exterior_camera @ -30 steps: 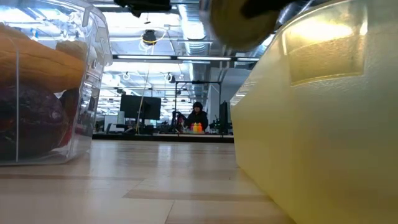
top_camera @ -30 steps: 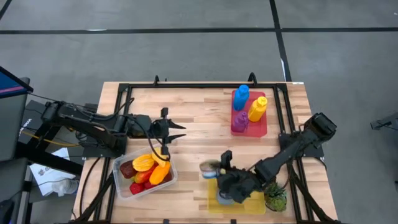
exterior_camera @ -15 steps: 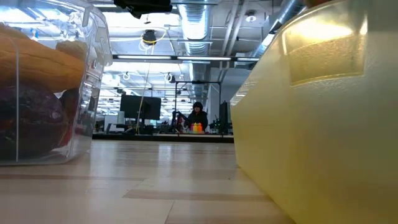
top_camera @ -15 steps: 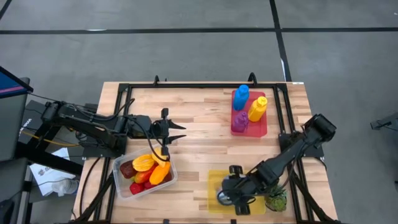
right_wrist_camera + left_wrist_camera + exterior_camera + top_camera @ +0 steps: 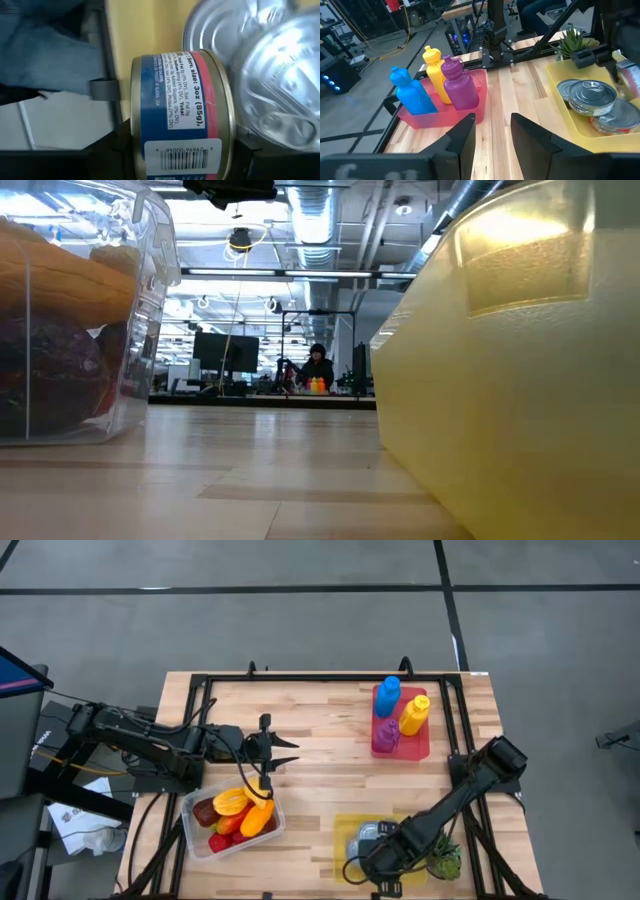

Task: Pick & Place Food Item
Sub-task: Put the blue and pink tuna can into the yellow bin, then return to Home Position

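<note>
A small can with a blue and red label [image 5: 175,125] is in my right gripper [image 5: 175,152], which is shut on it over the yellow tray [image 5: 345,830] near the table's near edge. Two labelled cans with silver lids [image 5: 585,95] lie in that tray just beyond the held one. In the high view my right gripper [image 5: 372,858] hides the can. My left gripper [image 5: 293,752] hangs open over bare table, just beyond the clear tub of fruit and vegetables [image 5: 232,816]. My right gripper pinches the can between its two fingers [image 5: 112,155], one on each flat end, with the labelled side wall [image 5: 175,100] facing the camera. The can lies on its side in the hold, above the tray. I cannot tell whether it touches the tray floor or the cans.
A red tray [image 5: 425,748] at the far right holds blue, yellow and purple bottles [image 5: 445,85]. A small potted plant [image 5: 443,860] stands right of the yellow tray. A black frame [image 5: 330,677] borders the table. Bare wood lies between the tub and the trays.
My right gripper carried the can from above the yellow tray's left far corner toward the near edge and down into the tray. The can dropped out of the low view. My left arm kept still.
</note>
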Available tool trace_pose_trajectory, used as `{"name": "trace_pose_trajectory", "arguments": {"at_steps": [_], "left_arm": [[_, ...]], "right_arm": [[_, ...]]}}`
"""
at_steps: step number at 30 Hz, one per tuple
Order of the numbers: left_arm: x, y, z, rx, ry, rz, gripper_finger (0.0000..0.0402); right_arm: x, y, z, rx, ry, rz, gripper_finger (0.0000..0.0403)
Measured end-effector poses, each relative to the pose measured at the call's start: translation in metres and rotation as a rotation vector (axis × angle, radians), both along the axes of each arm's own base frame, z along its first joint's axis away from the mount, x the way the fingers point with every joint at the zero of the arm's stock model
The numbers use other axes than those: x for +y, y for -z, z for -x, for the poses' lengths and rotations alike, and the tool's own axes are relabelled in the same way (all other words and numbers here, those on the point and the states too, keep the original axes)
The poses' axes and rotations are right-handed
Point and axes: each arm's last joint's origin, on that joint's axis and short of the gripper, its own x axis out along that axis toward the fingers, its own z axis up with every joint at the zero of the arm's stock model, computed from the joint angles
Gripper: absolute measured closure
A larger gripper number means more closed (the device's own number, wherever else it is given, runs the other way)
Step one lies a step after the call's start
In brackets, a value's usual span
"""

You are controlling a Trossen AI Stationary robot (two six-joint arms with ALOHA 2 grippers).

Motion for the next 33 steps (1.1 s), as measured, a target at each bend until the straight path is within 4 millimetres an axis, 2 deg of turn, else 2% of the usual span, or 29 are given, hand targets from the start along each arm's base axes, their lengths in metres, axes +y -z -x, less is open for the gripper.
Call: {"name": "trace_pose_trajectory", "arguments": {"at_steps": [4,9,10,12,16,20,26,30,33], "left_arm": [[0.0,0.0,0.0,0.001,-0.002,0.0,0.0283],[0.0,0.0,0.0,0.0,-0.002,0.0,0.0283],[0.0,0.0,0.0,0.0,-0.002,-0.001,0.0283],[0.0,0.0,0.0,0.0,-0.002,0.0,0.0283],[0.0,-0.001,0.0,-0.009,0.0,0.0,0.0283],[-0.005,-0.014,0.01,-0.083,0.036,-0.019,0.0283],[-0.011,-0.035,0.045,-0.172,0.146,0.052,0.0283],[-0.012,-0.027,0.073,-0.187,0.203,0.113,0.0283],[-0.01,-0.014,0.094,-0.199,0.221,0.165,0.0283]], "right_arm": [[-0.002,-0.001,0.0,-0.005,0.059,0.02,0.0213],[-0.005,-0.003,-0.002,-0.018,0.085,0.014,0.006],[-0.005,-0.003,-0.003,-0.016,0.097,0.012,0.0036],[-0.005,-0.003,-0.003,-0.006,0.109,0.001,0.0018],[-0.002,-0.014,-0.006,-0.053,0.097,0.006,0.0049],[0.01,-0.038,-0.01,-0.288,0.034,0.143,0.0075],[0.031,-0.073,-0.004,-0.776,-0.064,0.461,0.0092],[0.041,-0.094,-0.013,-0.991,-0.142,0.485,0.0094],[0.044,-0.105,-0.024,-1.119,-0.256,0.425,0.0094]]}}
